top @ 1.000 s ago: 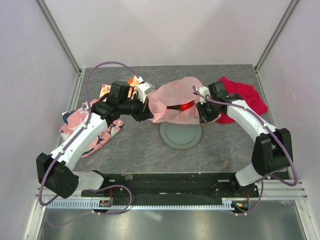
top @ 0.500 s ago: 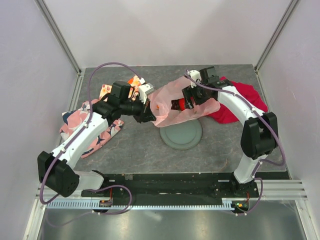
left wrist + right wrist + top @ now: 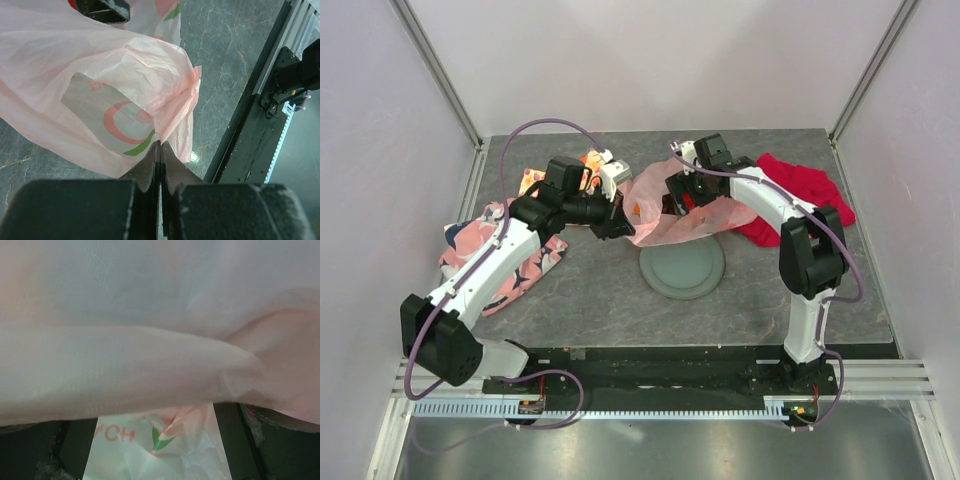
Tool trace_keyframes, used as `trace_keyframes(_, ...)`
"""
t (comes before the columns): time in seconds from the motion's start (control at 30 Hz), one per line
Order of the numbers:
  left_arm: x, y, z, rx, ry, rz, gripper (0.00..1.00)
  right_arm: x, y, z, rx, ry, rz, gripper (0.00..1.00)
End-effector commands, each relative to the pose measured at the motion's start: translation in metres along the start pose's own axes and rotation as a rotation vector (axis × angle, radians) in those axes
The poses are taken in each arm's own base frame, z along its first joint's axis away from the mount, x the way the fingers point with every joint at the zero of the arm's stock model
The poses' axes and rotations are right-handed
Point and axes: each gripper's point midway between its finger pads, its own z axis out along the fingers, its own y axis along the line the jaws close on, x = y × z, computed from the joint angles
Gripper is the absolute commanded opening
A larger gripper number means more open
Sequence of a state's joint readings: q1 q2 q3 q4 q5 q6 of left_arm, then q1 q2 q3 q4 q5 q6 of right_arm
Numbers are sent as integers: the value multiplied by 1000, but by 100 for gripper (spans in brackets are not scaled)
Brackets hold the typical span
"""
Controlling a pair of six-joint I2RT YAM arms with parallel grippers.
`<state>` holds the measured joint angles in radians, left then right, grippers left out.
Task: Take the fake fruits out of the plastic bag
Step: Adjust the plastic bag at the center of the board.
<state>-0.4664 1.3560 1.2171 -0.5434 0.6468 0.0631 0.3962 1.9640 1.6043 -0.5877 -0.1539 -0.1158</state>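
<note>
Nearest the arm bases lies the grey round dish [image 3: 682,268], with nothing on it, a handy landing spot for whatever comes out. To its left lies the pink-and-navy cloth [image 3: 485,255], well apart from the work.

Just beyond the dish, the left gripper [image 3: 160,152] has its fingers pressed flat together on a fold of the plastic bag [image 3: 665,210], right at the rim by the handle. That pinch is the anchor. It should hold firm and lift a little, up and away from the right arm, so the mouth opens instead of sagging shut.

The fake fruits [image 3: 638,210] are inside the bag; one shows as a small orange patch through the film, near the left end.

The right gripper [image 3: 680,192] reaches into the bag from the far side. Its wrist camera is smothered in pink film, but its fingers are spread. It would do best to go in spread, feel past the loose film, and close only on something hard and round. Film caught along with the fruit will drag the whole bag.

Farthest back, the red cloth [image 3: 800,190] and the fruit-printed cloth [image 3: 532,180] lie out of the way.
</note>
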Motion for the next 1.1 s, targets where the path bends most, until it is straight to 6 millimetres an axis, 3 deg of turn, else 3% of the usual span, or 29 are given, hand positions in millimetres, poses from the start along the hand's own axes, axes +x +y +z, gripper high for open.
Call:
trace_keyframes(0.0,-24,0,-2,1,-54,29,3,-22,-7,10,80,-45,-18,98)
trace_keyframes(0.13,-26,1,-1,-4,-55,36,3,-33,-19,1,177,-63,-45,98)
trace_keyframes(0.2,-28,2,-2,-10,-56,46,3,-39,-28,-16,243,-55,-82,98)
trace_keyframes(0.23,-30,2,-3,-14,-60,51,3,-47,-30,-33,260,-79,-99,98)
trace_keyframes(0.3,-29,3,-4,-20,-59,57,3,-54,-27,-59,264,-120,-128,98)
trace_keyframes(0.43,-25,2,-6,-21,-52,51,2,-57,-5,-83,156,-158,-164,98)
trace_keyframes(0.6,-28,0,-16,-24,-65,24,2,-51,29,-56,4,-144,-155,93)
trace_keyframes(0.77,-47,-21,-34,61,-114,19,2,-60,48,-36,-9,-137,-187,85)
trace_keyframes(0.9,-44,-29,-37,98,-117,19,2,-50,37,-20,46,-89,-183,86)
trace_keyframes(1.07,-28,-19,-32,70,-87,8,2,-42,16,-14,163,-61,-183,90)
